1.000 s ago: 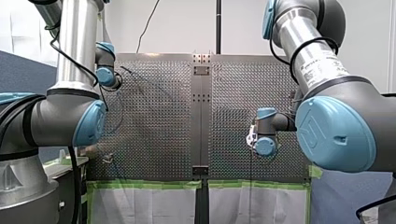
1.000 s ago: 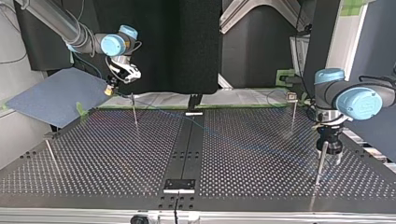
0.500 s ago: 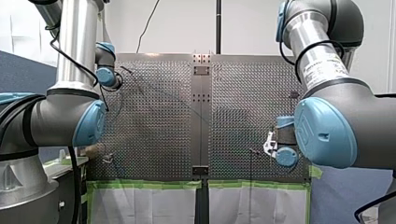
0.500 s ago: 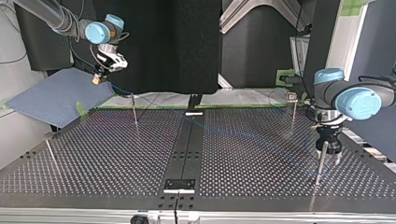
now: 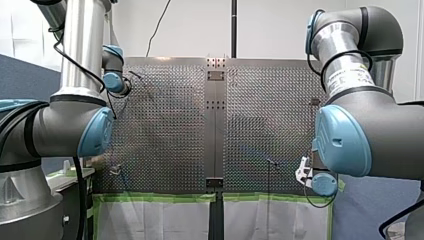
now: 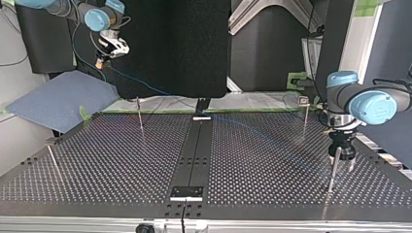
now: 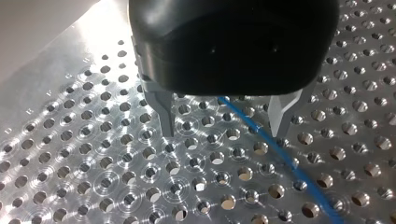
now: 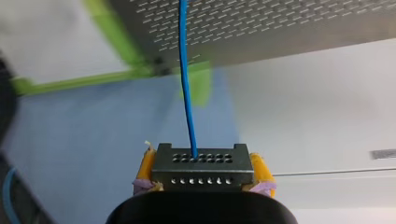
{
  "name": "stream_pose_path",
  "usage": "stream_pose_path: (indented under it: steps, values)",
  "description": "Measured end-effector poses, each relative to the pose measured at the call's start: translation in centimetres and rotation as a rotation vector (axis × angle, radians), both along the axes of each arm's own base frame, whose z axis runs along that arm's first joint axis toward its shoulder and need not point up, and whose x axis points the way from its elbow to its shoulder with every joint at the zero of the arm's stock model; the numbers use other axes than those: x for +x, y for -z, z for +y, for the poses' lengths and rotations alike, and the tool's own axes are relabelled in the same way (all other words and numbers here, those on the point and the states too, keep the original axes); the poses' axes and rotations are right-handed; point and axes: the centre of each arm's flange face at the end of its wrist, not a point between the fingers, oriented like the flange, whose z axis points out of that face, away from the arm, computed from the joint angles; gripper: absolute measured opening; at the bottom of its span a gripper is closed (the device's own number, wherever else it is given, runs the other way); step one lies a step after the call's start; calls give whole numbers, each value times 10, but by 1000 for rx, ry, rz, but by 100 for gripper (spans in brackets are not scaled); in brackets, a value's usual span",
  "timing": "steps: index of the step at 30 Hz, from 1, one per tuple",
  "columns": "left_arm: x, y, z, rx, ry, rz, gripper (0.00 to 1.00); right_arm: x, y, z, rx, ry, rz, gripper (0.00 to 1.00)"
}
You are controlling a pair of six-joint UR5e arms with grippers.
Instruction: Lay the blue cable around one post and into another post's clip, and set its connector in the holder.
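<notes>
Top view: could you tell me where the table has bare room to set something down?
The view's left panel is bare between the near post, the far post and the centre strip. The view's right panel is crowded: the blue cable crosses it to my left gripper beside a third post.

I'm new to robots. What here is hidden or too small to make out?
Top view: the blue cable goes faint over the table, too thin to follow to my left gripper.
Top view: whether it rounds the post beside that gripper; they overlap.
Top view: any clip on the far post, too small.
Front view: the cable, too thin to see.
</notes>
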Motion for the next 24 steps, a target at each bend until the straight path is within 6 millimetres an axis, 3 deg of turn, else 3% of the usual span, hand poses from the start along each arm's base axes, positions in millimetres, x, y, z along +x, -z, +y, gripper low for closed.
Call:
stream_pose_path:
  steps: [10,18,24]
  values:
    - [0,0,0,0,1,-2,100,-9,45,11,75,-12,-16,0]
    - [0,0,0,-1,1,-3,100,-17,53,-10,56,-18,-26,0]
    - [0,-1,0,-1,1,-3,100,-28,74,-25,62,-3,-29,0]
